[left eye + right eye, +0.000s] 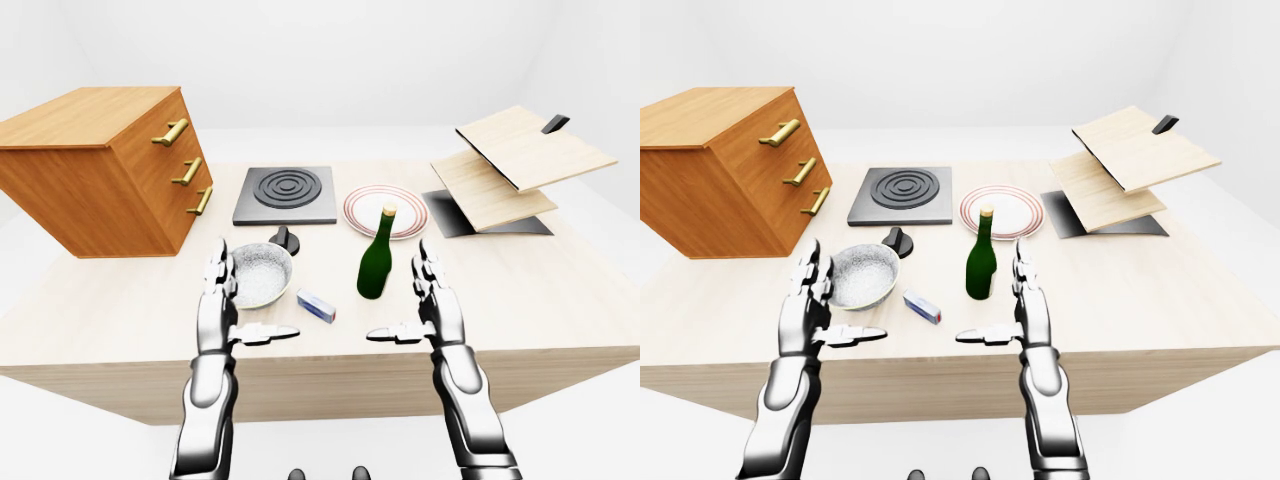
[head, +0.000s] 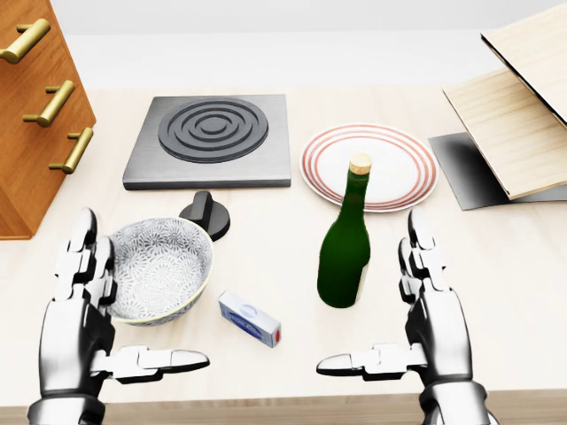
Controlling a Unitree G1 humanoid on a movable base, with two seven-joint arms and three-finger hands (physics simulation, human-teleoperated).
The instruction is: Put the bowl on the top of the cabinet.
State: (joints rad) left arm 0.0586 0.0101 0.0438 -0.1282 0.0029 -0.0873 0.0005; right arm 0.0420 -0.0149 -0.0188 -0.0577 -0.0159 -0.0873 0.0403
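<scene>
left-eye view: the bowl (image 1: 262, 275) sits on the tabletop (image 1: 560, 290), just right of the left hand (image 1: 222, 295), with the cabinet (image 1: 100, 165) up at the left and its flat top bare. left fingers (image 1: 218, 265) spread wide, thumb out, gripping nothing. right hand (image 1: 432, 300) just the same, open and empty, beside the bottle (image 1: 376, 255)

head view: closer look, the bowl's rim nearly touches the left fingers, a knob (image 2: 205, 215) just above it, a small box (image 2: 250, 319) lower right. best play, i reckon: bring the left hand over the near rim, pinch wall and rim firmly, lift straight up clear of knob and box

right-eye view: the cabinet stands tall on the tabletop's left part, so the lift needs height before swinging left, then set the bowl level, well inside the top edge
</scene>
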